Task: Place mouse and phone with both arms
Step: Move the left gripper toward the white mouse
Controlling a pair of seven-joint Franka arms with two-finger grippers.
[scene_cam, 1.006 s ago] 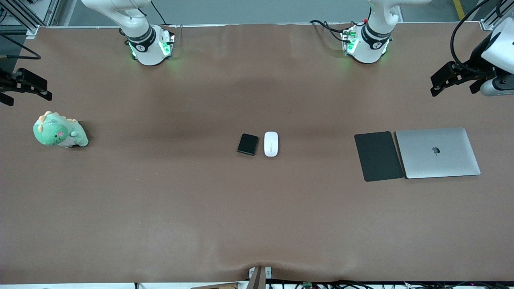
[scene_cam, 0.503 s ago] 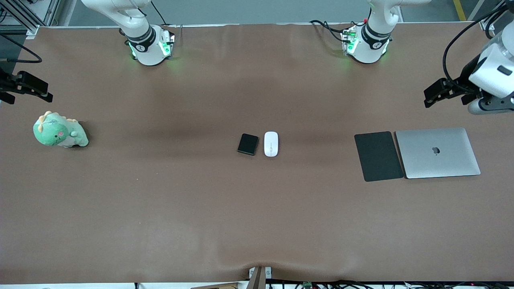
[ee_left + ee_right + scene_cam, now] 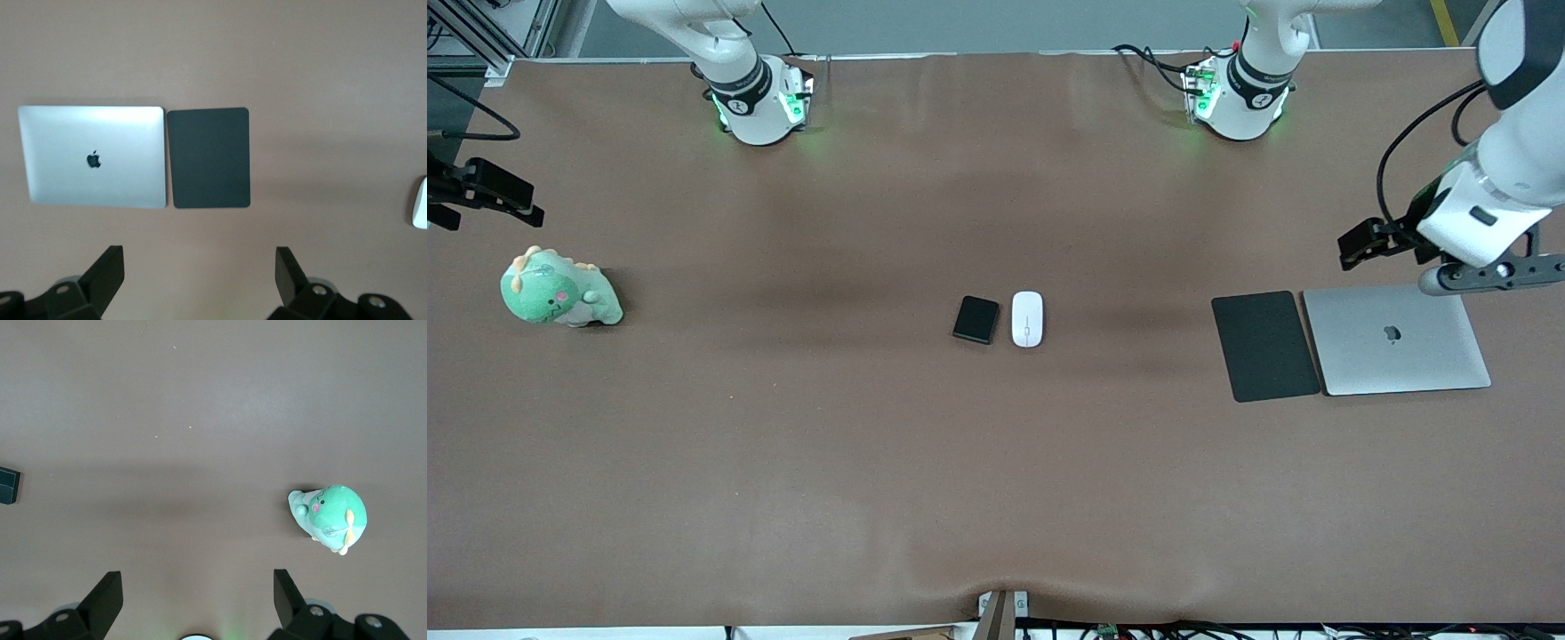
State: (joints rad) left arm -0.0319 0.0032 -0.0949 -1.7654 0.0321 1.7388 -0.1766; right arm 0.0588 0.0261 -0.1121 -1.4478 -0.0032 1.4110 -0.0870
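The white mouse [image 3: 1027,318] and the small black phone [image 3: 975,319] lie side by side at the table's middle, the phone toward the right arm's end. My left gripper [image 3: 1358,244] hangs open and empty over bare table beside the laptop; in the left wrist view the left gripper [image 3: 199,277] holds nothing, and the mouse [image 3: 420,203] shows only as an edge. My right gripper [image 3: 491,212] is open over the table's edge near the plush; the right wrist view shows the right gripper [image 3: 198,597] empty and one corner of the phone [image 3: 8,485].
A flat black mouse pad [image 3: 1264,345] and a closed silver laptop [image 3: 1396,338] lie together toward the left arm's end. A green dinosaur plush [image 3: 559,291] sits toward the right arm's end. In the wrist views I see the pad [image 3: 208,158], the laptop [image 3: 92,155] and the plush [image 3: 330,518].
My left arm has moved down, bringing its gripper beside the laptop. The right gripper has barely shifted. Mouse and phone have not moved.
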